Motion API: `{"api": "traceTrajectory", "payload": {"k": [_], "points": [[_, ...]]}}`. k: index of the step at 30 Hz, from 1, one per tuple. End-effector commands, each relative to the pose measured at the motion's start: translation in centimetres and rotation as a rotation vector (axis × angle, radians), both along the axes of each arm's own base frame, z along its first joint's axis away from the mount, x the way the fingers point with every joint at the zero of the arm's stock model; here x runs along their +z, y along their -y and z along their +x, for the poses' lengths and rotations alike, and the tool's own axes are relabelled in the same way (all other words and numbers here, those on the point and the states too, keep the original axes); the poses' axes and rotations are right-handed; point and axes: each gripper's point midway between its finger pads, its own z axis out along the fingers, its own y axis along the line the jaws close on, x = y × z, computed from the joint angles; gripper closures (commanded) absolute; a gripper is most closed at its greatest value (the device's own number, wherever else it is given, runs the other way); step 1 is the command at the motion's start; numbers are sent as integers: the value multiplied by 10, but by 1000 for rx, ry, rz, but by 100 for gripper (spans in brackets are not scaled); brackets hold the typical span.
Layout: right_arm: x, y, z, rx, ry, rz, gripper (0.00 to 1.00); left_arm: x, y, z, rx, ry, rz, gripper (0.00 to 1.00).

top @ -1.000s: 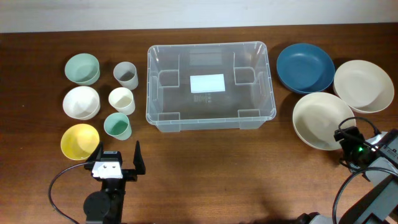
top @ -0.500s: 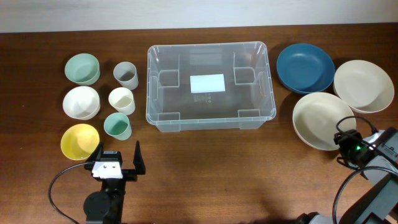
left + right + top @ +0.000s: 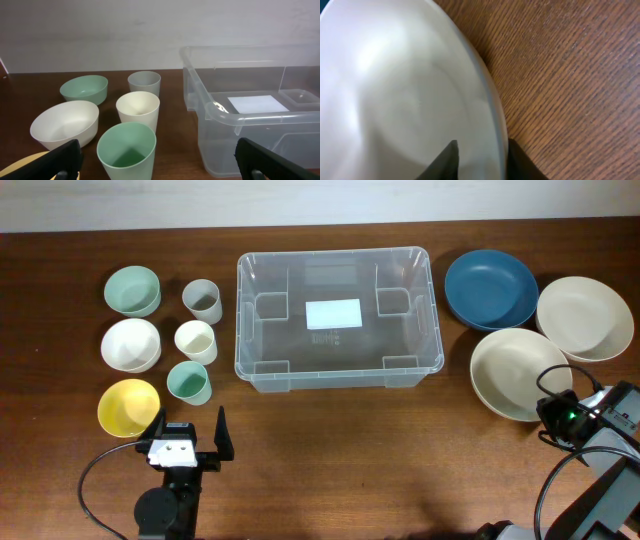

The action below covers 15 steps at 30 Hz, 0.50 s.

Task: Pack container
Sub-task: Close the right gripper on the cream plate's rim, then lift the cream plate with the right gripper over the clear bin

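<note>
The container [image 3: 240,310] sits at the middle of the worktop [image 3: 400,460], towards the far side, with only the white label [image 3: 333,313] on its base showing inside. It lies exactly where it lay a second ago.

The one change is on the right. The right gripper [image 3: 553,411] has shifted slightly nearer along the near right edge of the nearest cream bowl [image 3: 512,370], and its jaws have drawn in from a wider spread. In the wrist view one finger [image 3: 447,161] lies over the bowl's inner wall while the other is outside the rim. Whether they already press on the rim cannot be told. The bowl itself has not moved.

The blue bowl [image 3: 490,287] and the second cream bowl [image 3: 585,317] stay at the far right, unmoved.

The left gripper [image 3: 190,420] remains at the near left, spread fully and holding nothing, just right of the yellow bowl [image 3: 128,406]. Beyond it stand the white bowl [image 3: 130,344] and the pale green bowl [image 3: 132,290], with the green cup [image 3: 188,383], the cream cup [image 3: 196,341] and the grey cup [image 3: 202,301] between them and the container, all as before.
</note>
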Motion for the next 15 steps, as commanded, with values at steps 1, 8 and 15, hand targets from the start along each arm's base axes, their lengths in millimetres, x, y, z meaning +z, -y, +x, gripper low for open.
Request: {"api": "traceTrajectory", "payload": {"k": [1,8,15], "points": [[-5,-2,-2,6,-18,-1,77,-2,-3,0,16,0,-9,0],[-6,-3,-3,5,-24,3,92,-2,-3,0,16,0,-9,0],[-6,-4,-4,5,-27,6,96,-2,-3,0,16,0,-9,0]]}}
